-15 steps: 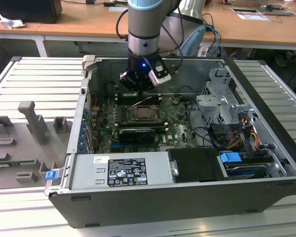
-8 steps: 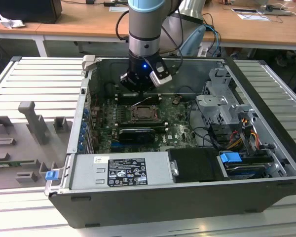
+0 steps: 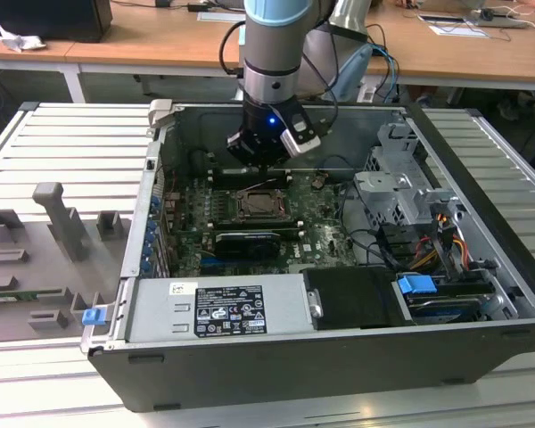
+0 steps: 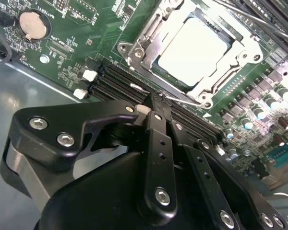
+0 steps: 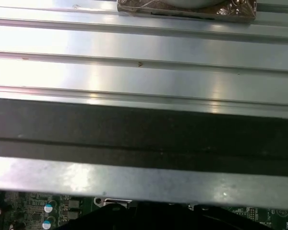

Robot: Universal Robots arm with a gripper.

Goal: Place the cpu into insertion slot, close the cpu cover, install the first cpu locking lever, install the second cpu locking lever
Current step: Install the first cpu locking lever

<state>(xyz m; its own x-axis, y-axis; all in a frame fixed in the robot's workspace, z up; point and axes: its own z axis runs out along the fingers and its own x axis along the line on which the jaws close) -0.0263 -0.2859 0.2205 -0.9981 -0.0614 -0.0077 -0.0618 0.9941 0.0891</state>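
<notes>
The cpu [image 4: 192,50] lies flat in the insertion slot [image 3: 264,207], its pale metal face showing through the window of the cpu cover [image 4: 145,44]. That silvery frame appears to lie down over the socket. A thin wire locking lever [image 4: 185,99] runs along the socket's edge nearest my fingers. My gripper [image 4: 157,98] is shut, its black fingertips pressed together right at one end of that wire. In the exterior view the gripper [image 3: 264,166] hangs inside the open computer case, just beyond the far side of the socket.
Black memory slots [image 4: 120,81] run beside the socket, under my fingers. A coin battery [image 4: 31,24] sits on the green board. The power supply [image 3: 223,308], drive cage [image 3: 397,192] and cables [image 3: 437,241] fill the near and right parts of the case. Grey fixtures [image 3: 62,218] stand outside on the exterior view's left.
</notes>
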